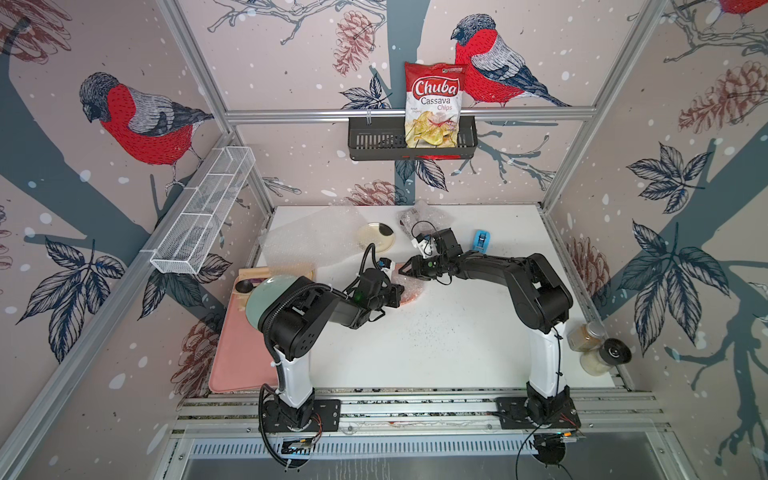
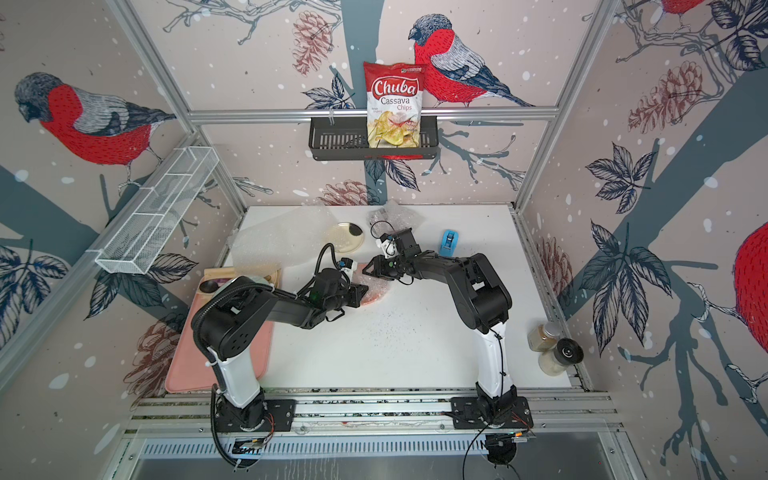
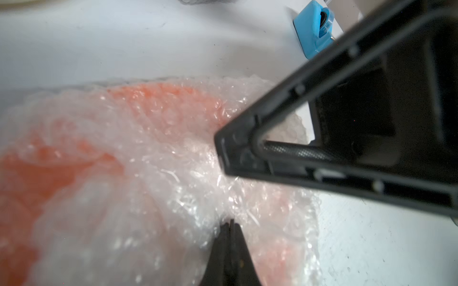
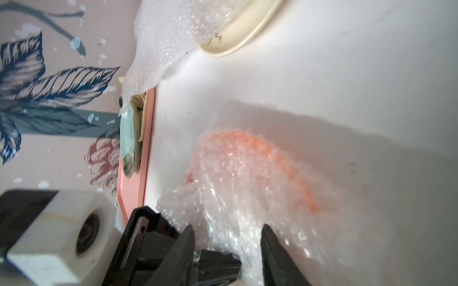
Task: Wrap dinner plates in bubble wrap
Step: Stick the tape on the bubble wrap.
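Bubble wrap (image 3: pixel 173 173) pinched by closed left fingers (image 3: pixel 220 252); right fingers (image 4: pixel 272 252) parted.

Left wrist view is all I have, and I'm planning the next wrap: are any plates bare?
Observer: Two. A cream round plate with a dark patch near one edge lies bare at the back of the white table, and a mint-green one on the pink tray at the left.
Operator: Any spare wrap near the cream one?
Observer: Yes, a clear bubble wrap sheet lies spread out next to that plate.
Operator: What is my right gripper doing?
Observer: The right gripper has its jaws apart, with a fold of the bubble wrap that covers the orange round plate between them.
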Tool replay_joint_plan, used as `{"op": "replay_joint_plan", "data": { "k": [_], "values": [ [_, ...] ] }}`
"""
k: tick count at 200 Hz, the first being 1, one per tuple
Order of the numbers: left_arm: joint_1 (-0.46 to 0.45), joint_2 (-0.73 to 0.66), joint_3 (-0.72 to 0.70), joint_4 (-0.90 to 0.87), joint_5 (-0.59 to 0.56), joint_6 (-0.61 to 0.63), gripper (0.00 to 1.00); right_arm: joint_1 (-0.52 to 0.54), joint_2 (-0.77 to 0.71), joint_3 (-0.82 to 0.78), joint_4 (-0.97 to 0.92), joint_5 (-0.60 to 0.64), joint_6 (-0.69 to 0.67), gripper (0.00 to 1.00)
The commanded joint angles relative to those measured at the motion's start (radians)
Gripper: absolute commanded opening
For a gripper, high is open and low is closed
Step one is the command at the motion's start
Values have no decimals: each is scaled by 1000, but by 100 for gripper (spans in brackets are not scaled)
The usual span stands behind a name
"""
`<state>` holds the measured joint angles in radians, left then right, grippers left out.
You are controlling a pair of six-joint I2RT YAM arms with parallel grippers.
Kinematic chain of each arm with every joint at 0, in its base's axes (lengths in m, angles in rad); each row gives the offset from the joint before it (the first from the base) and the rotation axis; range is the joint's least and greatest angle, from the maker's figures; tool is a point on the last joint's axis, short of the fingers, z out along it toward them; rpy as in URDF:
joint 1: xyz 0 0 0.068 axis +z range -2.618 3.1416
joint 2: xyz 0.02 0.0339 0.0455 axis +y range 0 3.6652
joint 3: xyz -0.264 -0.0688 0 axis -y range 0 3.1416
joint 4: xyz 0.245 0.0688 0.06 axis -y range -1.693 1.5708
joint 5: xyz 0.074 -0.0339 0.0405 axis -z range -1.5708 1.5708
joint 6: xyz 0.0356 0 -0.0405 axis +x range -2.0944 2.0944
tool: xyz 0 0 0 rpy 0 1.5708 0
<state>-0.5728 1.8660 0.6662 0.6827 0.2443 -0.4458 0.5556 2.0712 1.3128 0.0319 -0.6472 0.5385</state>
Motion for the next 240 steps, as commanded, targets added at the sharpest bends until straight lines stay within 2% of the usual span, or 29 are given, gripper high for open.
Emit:
{"op": "replay_joint_plan", "data": {
  "k": [1,29,40,62,78,104,131,152,176,190,219,240],
  "values": [
    [-4,12,-21,-229,9,10,0,-9,-52,8,-34,71,42,49],
    [-2,11,-28,-224,9,9,0,-21,-157,-26,-100,104,-10,52],
    [-3,12,-31,-214,12,7,0,-19,-178,-33,-148,131,-40,48],
    [-2,16,-34,-201,18,0,0,3,-190,-60,-175,134,-63,14],
    [-2,20,-27,-204,22,0,0,31,-161,-58,-162,99,-56,0],
    [-2,19,-26,-209,20,1,0,76,-91,-44,-110,99,-14,0],
    [-2,19,-29,-212,20,1,0,76,-11,-133,-65,255,95,0],
    [-1,18,-32,-213,21,1,0,34,-62,-184,0,177,122,0],
    [-2,18,-32,-218,20,5,0,38,-175,-128,-35,128,63,0],
    [-2,21,-31,-219,22,5,0,45,-203,-128,-8,108,77,0],
    [-2,25,-28,-218,23,1,0,62,-122,-187,103,113,159,0],
    [-2,25,-27,-219,21,-3,0,66,-54,-215,119,167,181,0]
  ]
}}
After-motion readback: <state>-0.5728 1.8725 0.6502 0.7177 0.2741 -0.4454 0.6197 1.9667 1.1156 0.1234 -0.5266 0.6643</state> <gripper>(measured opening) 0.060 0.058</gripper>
